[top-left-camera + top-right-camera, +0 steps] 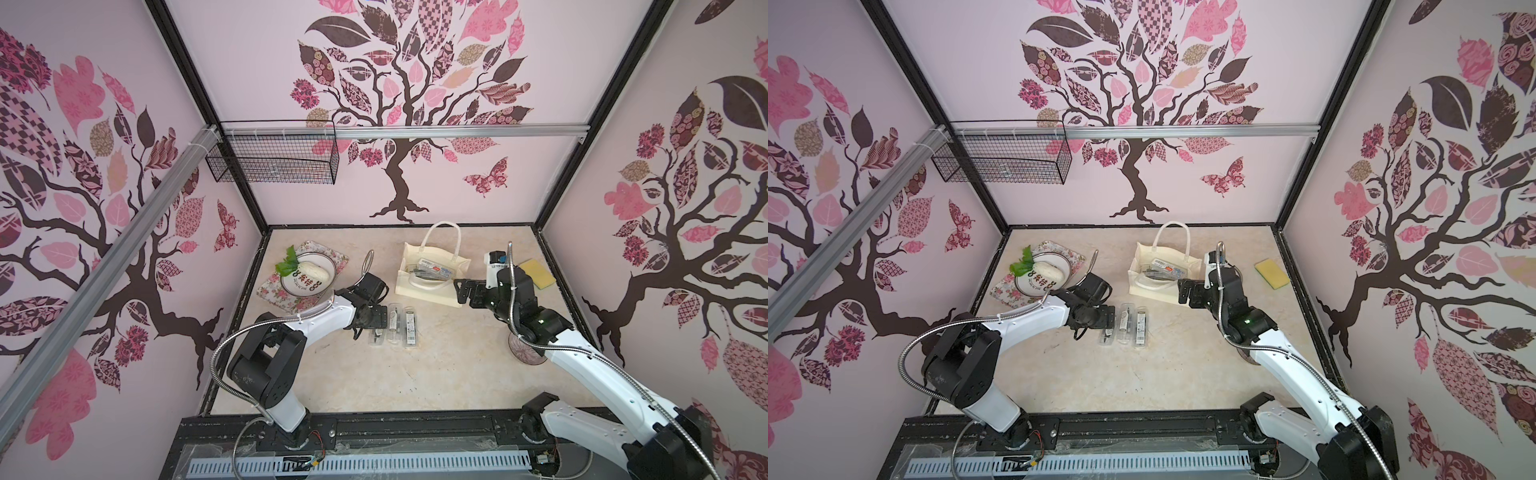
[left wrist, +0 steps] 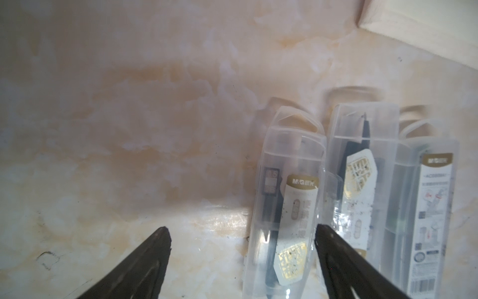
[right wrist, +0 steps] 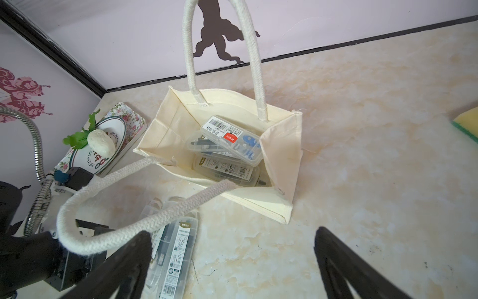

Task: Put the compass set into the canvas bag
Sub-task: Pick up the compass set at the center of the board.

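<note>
Crowding threatened: the open left hand (image 2: pixel 240 229) hovered over a compass set (image 2: pixel 284 194) tight beside its neighbour (image 2: pixel 362 168), so closing could snag both; the right hand (image 3: pixel 232 231) gaped beside the bag (image 3: pixel 280 160).

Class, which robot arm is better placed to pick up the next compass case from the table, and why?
Left, probably: the open left gripper hovers beside the clear cases; the right gripper sits by the canvas bag, farther away.

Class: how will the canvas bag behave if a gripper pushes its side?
The canvas bag looks soft: its rim bows and one handle droops, so the wall would likely dent. Standing wide with cases inside, it probably slides rather than tips.
</note>
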Robot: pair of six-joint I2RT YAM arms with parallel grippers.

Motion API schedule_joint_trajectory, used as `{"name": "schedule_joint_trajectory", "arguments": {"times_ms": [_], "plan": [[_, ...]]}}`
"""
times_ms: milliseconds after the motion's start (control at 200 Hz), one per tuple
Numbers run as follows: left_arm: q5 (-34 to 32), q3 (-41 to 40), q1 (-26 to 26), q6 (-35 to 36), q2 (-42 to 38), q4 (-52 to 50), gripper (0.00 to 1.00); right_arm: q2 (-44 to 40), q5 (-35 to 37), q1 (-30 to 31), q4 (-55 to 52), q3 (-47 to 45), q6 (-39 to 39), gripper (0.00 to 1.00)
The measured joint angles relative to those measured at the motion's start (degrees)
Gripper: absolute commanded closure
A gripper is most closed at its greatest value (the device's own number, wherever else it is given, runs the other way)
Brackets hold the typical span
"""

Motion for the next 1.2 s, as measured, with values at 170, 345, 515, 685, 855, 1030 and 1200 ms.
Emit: {"name": "schedule_joint_trajectory", "arguments": {"times_ms": [170,345,515,685,855,1030,1200], "plan": [[-0.9,0.0,-0.9,-0.1,1.3,0.0,0.11,0.0,0.0,0.0,1.0,-0.4,0.0,0.0],[-1.4,0.1,-1.5,-0.2,1.5,0.2,0.12,0.0,0.0,0.0,1.3,-1.1,0.0,0.0],[-2.1,0.1,-1.8,0.0,1.5,0.3,0.16,0.0,0.0,0.0,1.7,-1.2,0.0,0.0],[-6.1,0.4,-3.9,0.7,1.6,-0.1,0.16,0.0,-0.3,0.0,2.1,-1.6,0.0,0.0],[-8.0,1.5,-4.6,1.2,2.4,-0.8,0.16,0.3,-0.5,0.0,2.2,-2.8,0.0,0.0],[-8.8,1.5,-5.1,1.5,2.4,-0.6,0.16,0.3,-0.5,0.0,2.2,-3.6,0.0,0.0],[-8.4,1.5,-5.1,1.8,1.7,-0.7,0.16,0.5,-0.5,0.0,2.3,-3.8,0.0,0.0]]}}
